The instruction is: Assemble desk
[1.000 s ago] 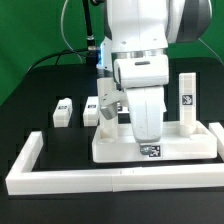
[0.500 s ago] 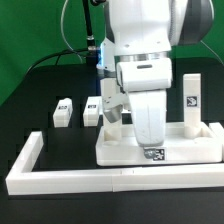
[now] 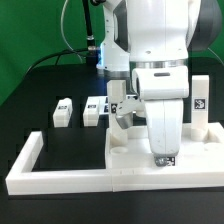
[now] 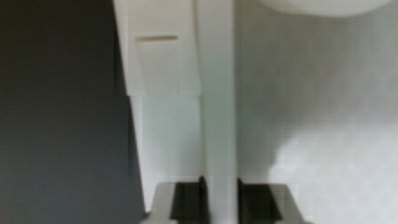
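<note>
The pincer (image 4: 217,203) is squeezed narrow on the raised rim of the white plastic tray-shaped desk top (image 3: 125,152). The wrist view shows the rim running between its two dark fingers (image 4: 178,206). Holding the rim likely lets the arm slide the whole top.

The top lies flat on the black tabletop (image 3: 70,140). It is tucked against the long white bars (image 3: 70,178) at the exterior view's right, probably so it cannot slip when legs go in.

One small white block leg (image 3: 63,112) and a second block leg (image 3: 93,108) lie toward the exterior view's left, apart from the top and easy to reach. A tall white leg (image 3: 198,105) stands upright by the top's right end.
</note>
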